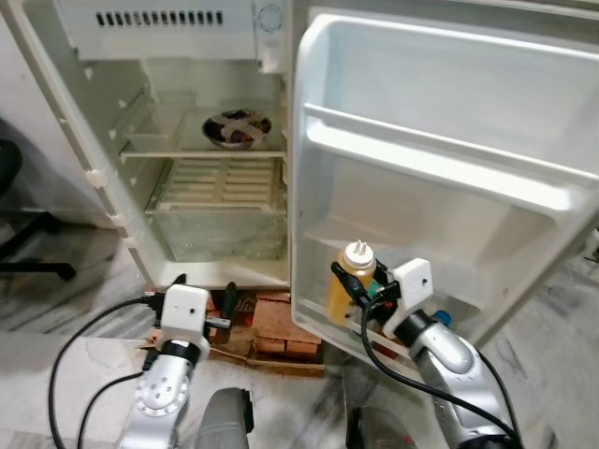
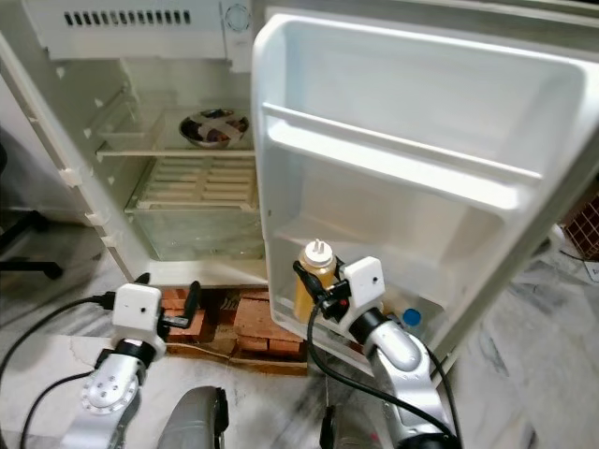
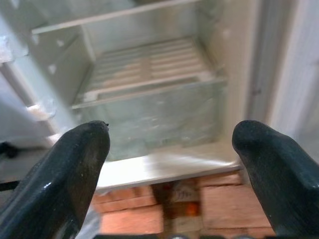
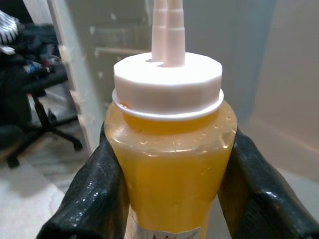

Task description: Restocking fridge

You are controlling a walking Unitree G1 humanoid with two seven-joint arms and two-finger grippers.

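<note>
Your right gripper (image 4: 169,179) is clamped on a yellow squeeze bottle (image 1: 348,281), one black finger pressed to each side of the body below the white nozzle cap (image 4: 167,82). The bottle stands upright, presumably to keep the liquid away from the spout and let the base meet the shelf flat. It sits at the lower door shelf (image 1: 449,290) of the open fridge door (image 1: 440,159), directly ahead of the gripper. A blue cap (image 2: 411,317) shows just behind the wrist; what it belongs to cannot be made out.

Your left gripper (image 3: 169,164) is spread wide and holds nothing. It points at the fridge's clear crisper drawer (image 3: 159,117), with bricks (image 3: 227,199) under the cabinet below the fingers. A bowl (image 1: 236,128) rests on the upper shelf, well ahead of it.

The bottle's base is hidden by the fingers, so you cannot confirm whether it rests on the shelf.
</note>
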